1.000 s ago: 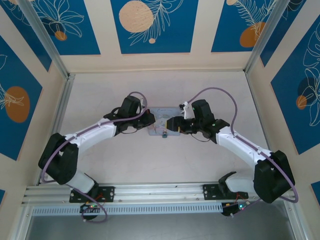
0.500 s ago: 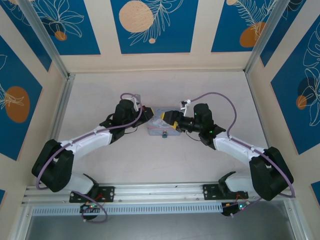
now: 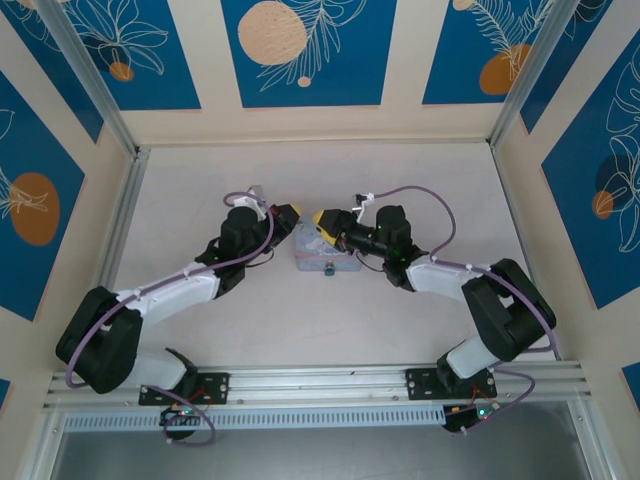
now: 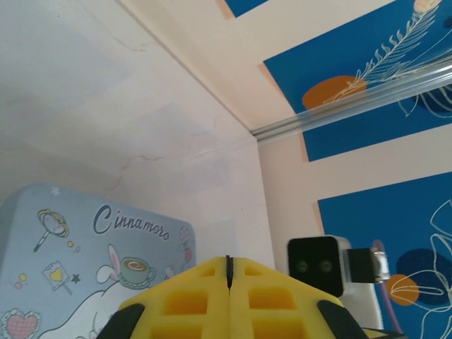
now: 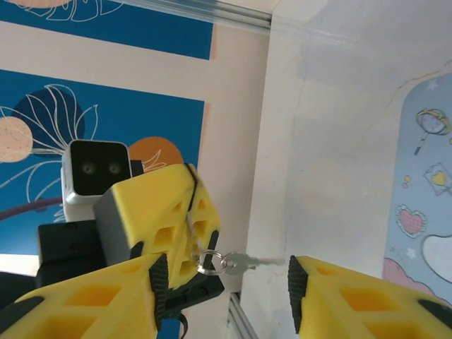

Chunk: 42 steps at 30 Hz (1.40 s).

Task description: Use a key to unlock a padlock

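Pale table, one tin near its middle.

From my station I see a whitish, faintly veined tabletop (image 3: pixel 420 185) running back to the patterned walls and closed off on my near side by an aluminium rail (image 3: pixel 320 380). A pale blue rectangular tin with a cartoon print (image 3: pixel 318 258) lies flat on it, lid up, roughly central. Just at the tin's near edge sits a tiny dark object (image 3: pixel 328 270), too small for me to make out.
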Motion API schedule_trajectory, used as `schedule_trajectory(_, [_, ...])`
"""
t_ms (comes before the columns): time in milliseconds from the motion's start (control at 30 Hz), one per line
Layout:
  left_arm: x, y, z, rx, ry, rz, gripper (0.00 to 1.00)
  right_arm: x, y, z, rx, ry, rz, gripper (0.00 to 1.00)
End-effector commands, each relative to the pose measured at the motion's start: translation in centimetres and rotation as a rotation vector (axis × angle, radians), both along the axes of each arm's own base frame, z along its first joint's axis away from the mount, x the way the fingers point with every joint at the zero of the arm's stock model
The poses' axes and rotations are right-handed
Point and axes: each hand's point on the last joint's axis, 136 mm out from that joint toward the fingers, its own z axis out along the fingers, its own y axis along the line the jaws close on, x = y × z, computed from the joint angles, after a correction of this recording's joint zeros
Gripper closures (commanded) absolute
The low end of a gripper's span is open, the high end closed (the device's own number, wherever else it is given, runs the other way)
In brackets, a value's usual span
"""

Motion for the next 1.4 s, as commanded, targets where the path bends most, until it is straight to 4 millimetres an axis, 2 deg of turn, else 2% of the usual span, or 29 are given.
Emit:
schedule_trajectory(0, [-0.2, -0.1, 1.9, -0.051, -0.050, 0.015, 1.00, 0.4, 1.3, 3.2, 0.093, -0.065, 0.015, 0.53])
schedule_trajectory(267, [-0.1, -0.1, 2.1, -0.052, -0.057, 0.024, 1.00, 0.1, 3.0, 3.3, 0.105, -0.066, 0.057, 0.60])
schedule_trajectory(600, [-0.1, 0.0, 2.2, -0.051, -0.058, 0.032, 1.00, 0.0, 4.0, 2.8, 0.117, -0.047, 0.088, 0.70])
schedule_trajectory(800, [-0.2, -0.1, 2.1, -0.045, -0.057, 0.029, 1.00, 0.4, 4.0, 2.7, 0.120, -0.044, 0.084, 0.82])
schedule_trajectory(933, [-0.2, 0.0, 1.8, -0.035, -0.047, 0.032, 1.00, 0.5, 4.1, 3.0, 0.132, -0.049, 0.093, 0.98])
schedule_trajectory(1000, [-0.2, 0.1, 1.5, -0.021, -0.037, 0.035, 1.00, 0.6, 3.9, 3.0, 0.132, -0.045, 0.091, 1.00])
schedule_trajectory(1033, [-0.2, 0.1, 1.5, -0.018, -0.037, 0.037, 0.96, 0.7, 3.6, 2.9, 0.130, -0.040, 0.086, 1.00])
schedule_trajectory(1100, [-0.2, 0.5, 1.6, 0.014, -0.041, 0.046, 0.70, 0.9, 2.8, 2.3, 0.118, -0.024, 0.074, 1.00])
schedule_trajectory(1200, [-0.3, 1.6, 2.7, 0.103, -0.070, 0.059, 0.43, 0.8, 1.3, 1.5, 0.089, -0.008, 0.069, 1.00])
schedule_trajectory(1367, [-0.3, 3.4, 4.2, 0.283, -0.060, 0.017, 0.23, -0.1, -1.1, 0.2, -0.013, 0.000, 0.107, 1.00])
